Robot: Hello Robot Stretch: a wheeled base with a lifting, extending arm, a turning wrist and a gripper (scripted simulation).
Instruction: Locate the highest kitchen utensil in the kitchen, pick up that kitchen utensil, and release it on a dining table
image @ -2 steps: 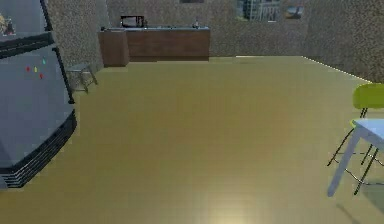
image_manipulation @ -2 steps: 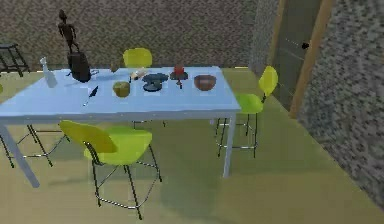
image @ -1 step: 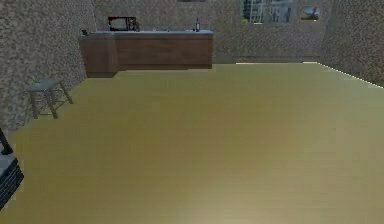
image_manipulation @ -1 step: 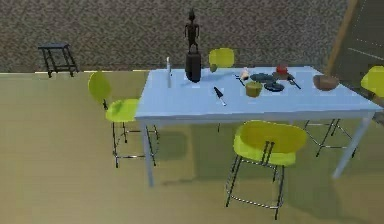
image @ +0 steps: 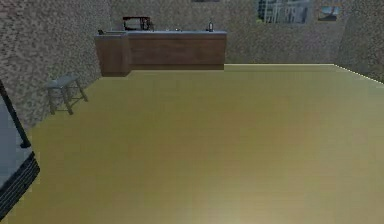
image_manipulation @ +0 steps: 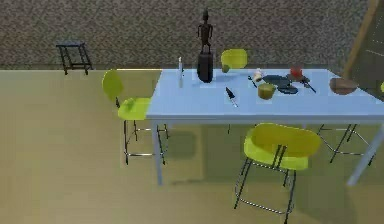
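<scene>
A pale blue dining table (image_manipulation: 200, 105) stands across the arm side view's middle and right. On it lies a small dark utensil (image_manipulation: 231, 96), beside a yellowish cup (image_manipulation: 265, 91) and a dark pan-like thing (image_manipulation: 288, 88). In the forward view a brown kitchen counter (image: 160, 50) stands at the far wall, with small items on its top and a dark boxy thing (image: 137, 23) behind it.
A dark statue (image_manipulation: 205, 45), a slim bottle (image_manipulation: 180, 70), a red thing (image_manipulation: 296, 72) and a brown bowl (image_manipulation: 343, 86) also stand on the table. Yellow chairs (image_manipulation: 280, 145) (image_manipulation: 128, 95) (image_manipulation: 234, 59) ring it. A dark stool (image_manipulation: 73, 55) stands by the wall. A grey stool (image: 67, 92) and a grey appliance (image: 15, 160) stand at the forward view's left.
</scene>
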